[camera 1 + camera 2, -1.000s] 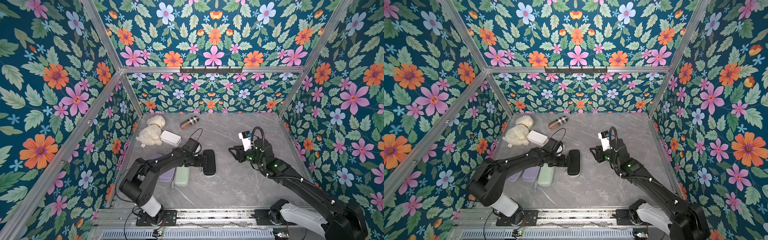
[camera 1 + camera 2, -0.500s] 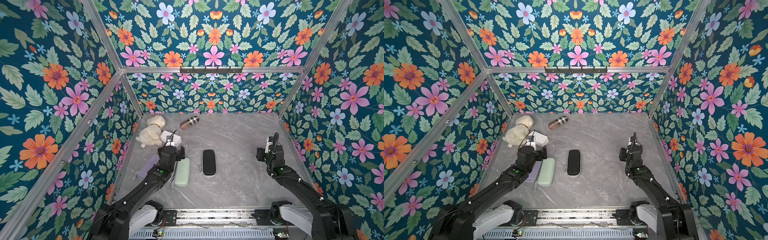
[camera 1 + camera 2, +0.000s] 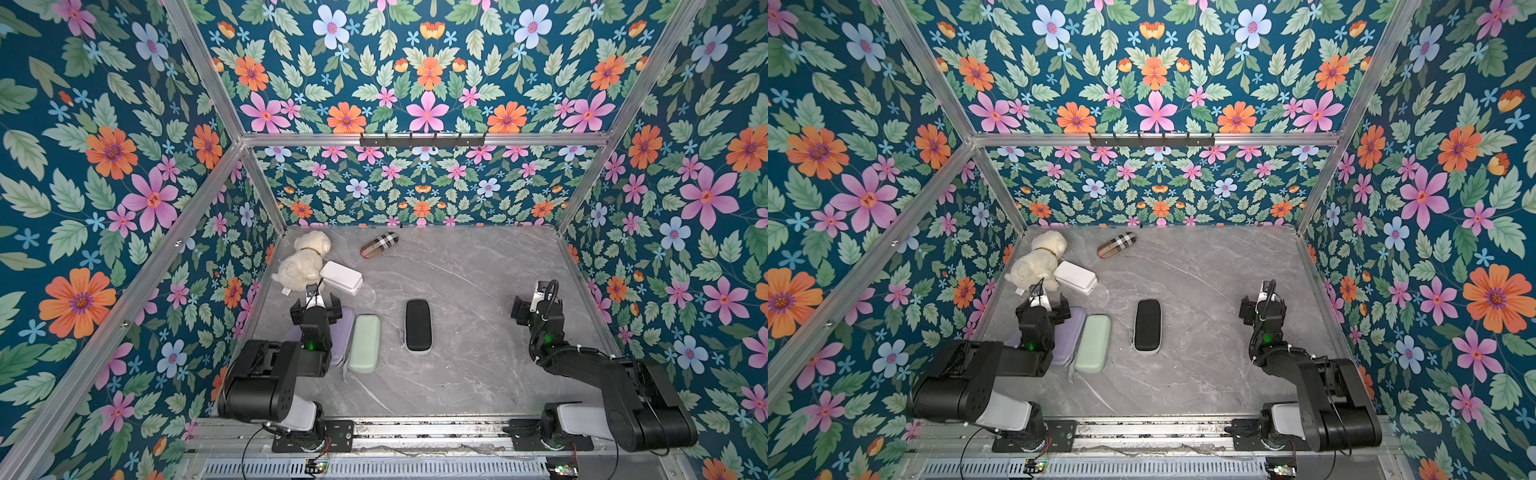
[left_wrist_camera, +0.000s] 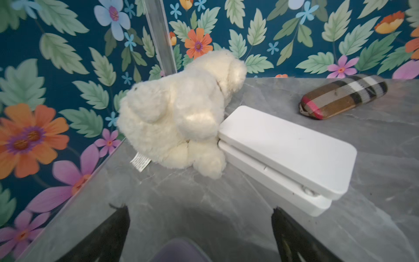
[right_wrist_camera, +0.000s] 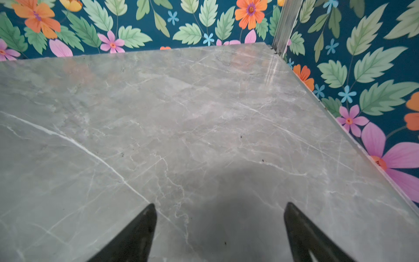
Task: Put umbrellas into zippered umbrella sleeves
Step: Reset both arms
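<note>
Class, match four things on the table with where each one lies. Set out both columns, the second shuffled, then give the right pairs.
Column one:
1. black sleeve
2. mint green sleeve
3. white box
4. plaid capsule

Column two:
A. pressed against the plush toy
B. by itself, close to the back wall
C. alone near the middle of the table
D. right beside the lavender sleeve

Pairs: 1-C; 2-D; 3-A; 4-B
</note>
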